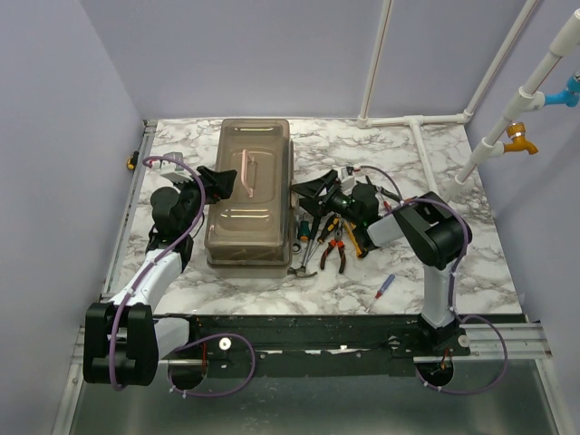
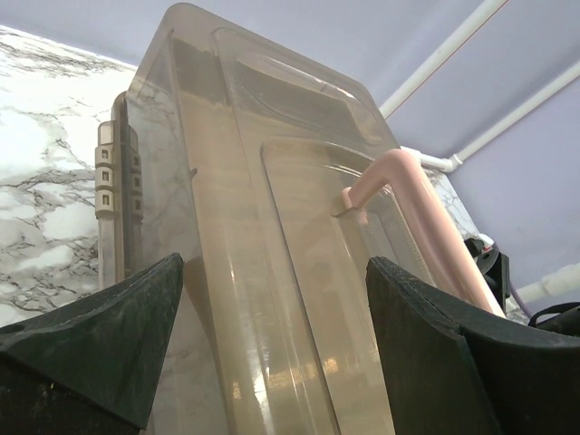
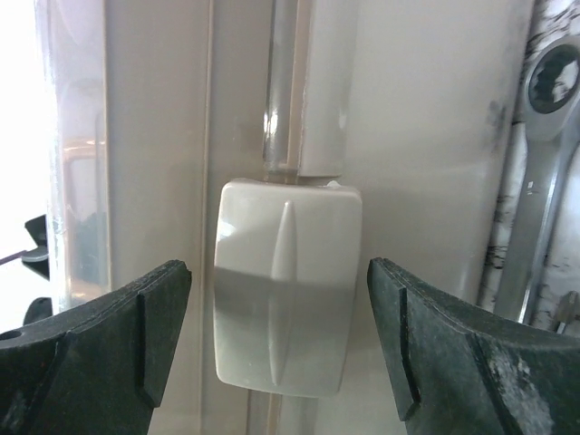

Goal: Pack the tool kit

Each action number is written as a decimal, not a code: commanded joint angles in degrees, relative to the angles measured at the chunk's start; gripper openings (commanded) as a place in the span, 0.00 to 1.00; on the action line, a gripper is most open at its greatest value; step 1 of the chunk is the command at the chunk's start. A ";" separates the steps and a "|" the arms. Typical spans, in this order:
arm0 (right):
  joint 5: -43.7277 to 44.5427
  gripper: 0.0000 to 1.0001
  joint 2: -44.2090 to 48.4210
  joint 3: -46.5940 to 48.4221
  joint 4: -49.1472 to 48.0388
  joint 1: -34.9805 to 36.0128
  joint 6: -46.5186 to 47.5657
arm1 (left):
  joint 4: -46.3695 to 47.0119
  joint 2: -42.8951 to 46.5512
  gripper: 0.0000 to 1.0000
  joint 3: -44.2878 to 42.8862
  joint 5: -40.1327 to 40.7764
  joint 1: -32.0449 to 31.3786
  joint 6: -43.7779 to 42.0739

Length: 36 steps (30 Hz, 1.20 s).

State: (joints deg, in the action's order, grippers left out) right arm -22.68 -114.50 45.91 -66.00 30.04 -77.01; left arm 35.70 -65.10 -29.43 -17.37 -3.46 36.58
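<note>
The toolbox [image 1: 248, 190] lies left of the middle of the marble table [image 1: 453, 245], with its smoky lid [image 2: 272, 227] shut and the pink handle [image 2: 408, 208] standing up on top. You have one arm on each long side of the toolbox, and I think this is for opening it: one side can be steadied while the other side works the catch.

Your left gripper [image 1: 222, 184] is at the left edge of the toolbox, just above the lid. Its jaws are wide apart and it has nothing in them.

Your right gripper [image 3: 276, 272] faces the right wall of the toolbox. The pale latch [image 3: 285, 285] stands exactly between the two fingers [image 3: 127, 335], but neither finger touches it; the jaws are spread wide and hold nothing. This looks like lining up to release the latch.

The tools wait just right of the toolbox: pliers [image 1: 340, 249], a hammer [image 1: 306, 263] and a wrench [image 3: 535, 181] in one pile. One screwdriver [image 1: 385, 286] lies further right, well apart from the toolbox. Nothing seems packed yet.
</note>
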 commanded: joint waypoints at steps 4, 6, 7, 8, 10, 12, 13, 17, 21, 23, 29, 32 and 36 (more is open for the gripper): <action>-8.62 0.83 -0.19 0.70 -10.92 2.82 -4.40 | -11.36 -2.99 0.82 3.78 -8.02 -2.61 -1.86; -8.67 0.81 0.43 0.28 -12.20 2.82 -5.78 | -11.47 -3.06 0.82 3.76 -8.20 -2.62 -1.86; -8.68 0.80 0.79 0.18 -12.66 2.76 -6.38 | -11.45 -3.16 0.82 3.55 -8.33 -2.62 -1.86; -8.70 0.80 1.21 0.14 -12.67 2.83 -6.79 | -11.45 -3.37 0.82 3.35 -8.79 -2.74 -2.04; -8.33 0.80 2.44 -0.40 -11.98 2.83 -7.04 | -11.82 -3.79 0.82 2.91 -9.09 -3.18 -2.30; -8.00 0.80 3.57 -0.53 -9.24 2.66 -6.42 | -12.31 -3.98 0.82 2.61 -8.76 -3.41 -2.63; -7.85 0.81 4.19 -0.40 -7.37 2.58 -5.67 | -12.45 -3.92 0.82 2.58 -8.54 -3.39 -2.65; -6.07 0.82 6.28 -1.95 -1.93 1.55 -3.25 | -13.24 -3.13 0.82 2.64 -7.63 -3.39 -3.24; -2.15 0.82 9.56 -3.82 7.68 -0.61 0.95 | -14.41 -1.81 0.82 2.78 -6.12 -3.39 -3.88; 0.71 0.82 11.78 -4.09 14.55 -1.24 4.31 | -14.78 -1.11 0.82 2.96 -5.45 -3.44 -4.06; 11.68 0.85 17.90 -1.95 34.03 -1.57 14.36 | -15.06 0.55 0.82 3.71 -4.02 -3.41 -4.32; 16.64 0.87 21.85 -0.45 41.49 -1.59 18.81 | -16.77 2.11 0.82 3.34 -3.22 -3.39 -4.82; 22.34 0.88 27.41 0.11 47.73 -1.57 24.67 | -18.69 5.77 0.84 3.61 -0.32 -3.44 -4.72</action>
State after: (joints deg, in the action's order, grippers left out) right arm -9.41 -92.73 44.03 -29.17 28.75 -60.90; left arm 30.72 -61.21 -29.52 -16.86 -5.06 32.95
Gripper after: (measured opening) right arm 0.874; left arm 0.823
